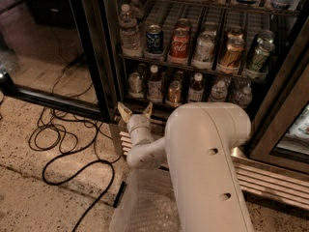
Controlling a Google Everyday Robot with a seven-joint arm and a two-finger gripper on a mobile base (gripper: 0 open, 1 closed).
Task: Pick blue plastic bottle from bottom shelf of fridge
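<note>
Holds the gripper [136, 111] low outside the fridge [103, 57], just below the front edge of the bottom shelf [161, 104], fingers spread wide, tips pointing up toward the rack, pinching nothing. Finds the blue plastic bottle [154, 84] upright in that shelf's front row, white cap on top, just left of a gold can [174, 93]. Puts the bottle above, slightly right of the gripper and farther in. Probably calls for a rise and forward reach, jaws straddling the vertical body.
</note>
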